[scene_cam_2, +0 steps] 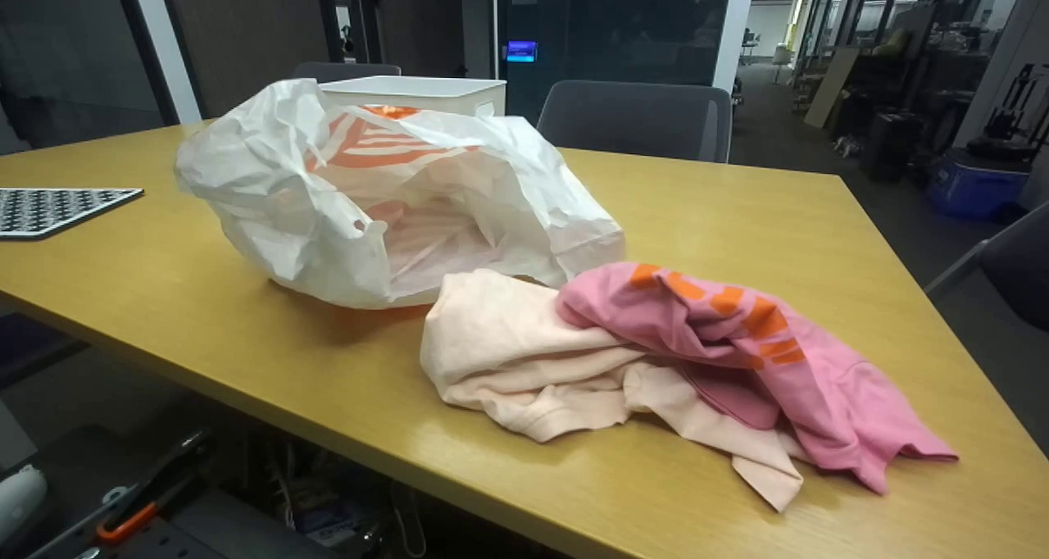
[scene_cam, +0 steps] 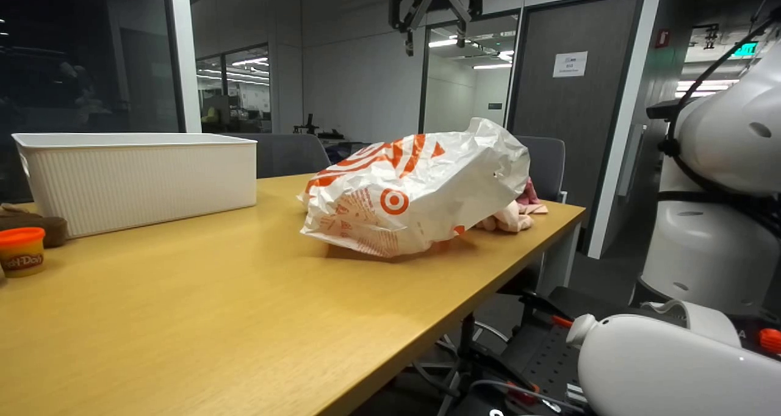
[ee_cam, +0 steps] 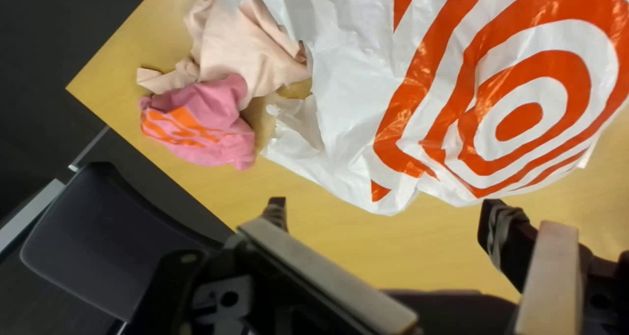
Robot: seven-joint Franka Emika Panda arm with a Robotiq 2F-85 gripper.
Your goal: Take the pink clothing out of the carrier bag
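While the black gripper [scene_cam: 435, 43] hangs high above the desk [scene_cam: 213, 318], its two fingers spread wide apart, the pink clothing [scene_cam_2: 737, 334] lies outside the carrier bag [scene_cam: 421, 187], crumpled near a corner of the desk. Soft-looking, matte and folded, it bears blocky orange shapes and rests partly over a pale peach cloth [scene_cam_2: 524, 362]. The bag, of thin, glossy, wrinkled white plastic, slumps on its side with its mouth gaping toward the clothes; the orange-red Target bullseye appears on it large and small, beside print too fine to read. Near another desk edge stands a ribbed white bin [scene_cam: 152, 184], and close to it sits a yellow tub [scene_cam: 22, 260] with an orange lid [scene_cam: 22, 236], its label reading Play-Doh.
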